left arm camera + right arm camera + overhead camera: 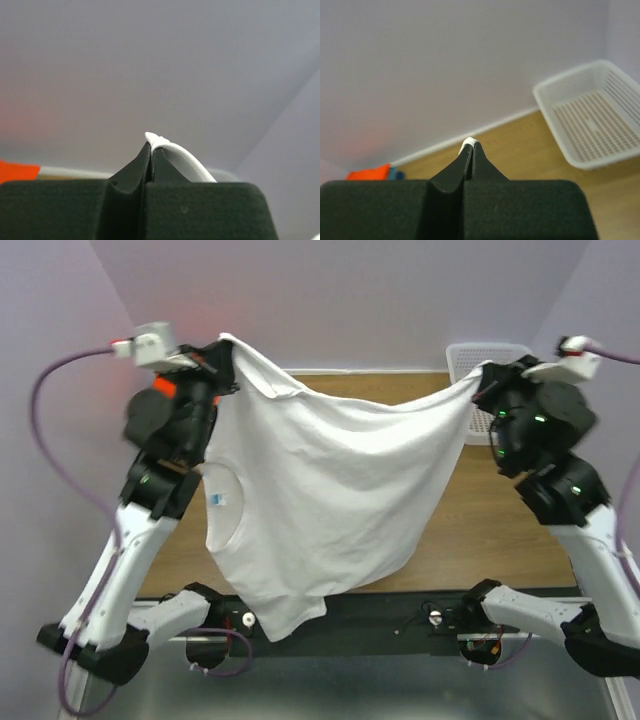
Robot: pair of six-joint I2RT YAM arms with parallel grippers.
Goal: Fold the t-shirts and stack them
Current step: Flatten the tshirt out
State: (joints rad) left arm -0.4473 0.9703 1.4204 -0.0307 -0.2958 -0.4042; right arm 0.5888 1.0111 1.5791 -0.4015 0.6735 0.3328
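Observation:
A plain white t-shirt (pixel 320 500) hangs in the air between both arms, sagging in the middle, its small neck label at the left. My left gripper (pixel 226 348) is shut on one top corner; in the left wrist view (pixel 151 145) a white hem (pixel 185 160) pokes out of the closed tips. My right gripper (pixel 482 375) is shut on the other top corner; a bit of white cloth (pixel 468 143) shows at its tips (pixel 471 148). The folded orange shirt (pixel 370 173) and a sliver of the blue one (pixel 396 173) lie at the far left in the right wrist view.
A white mesh basket (pixel 487 358) stands at the back right of the wooden table (pixel 490 530); it also shows in the right wrist view (pixel 590 115). Purple walls close in the back and sides.

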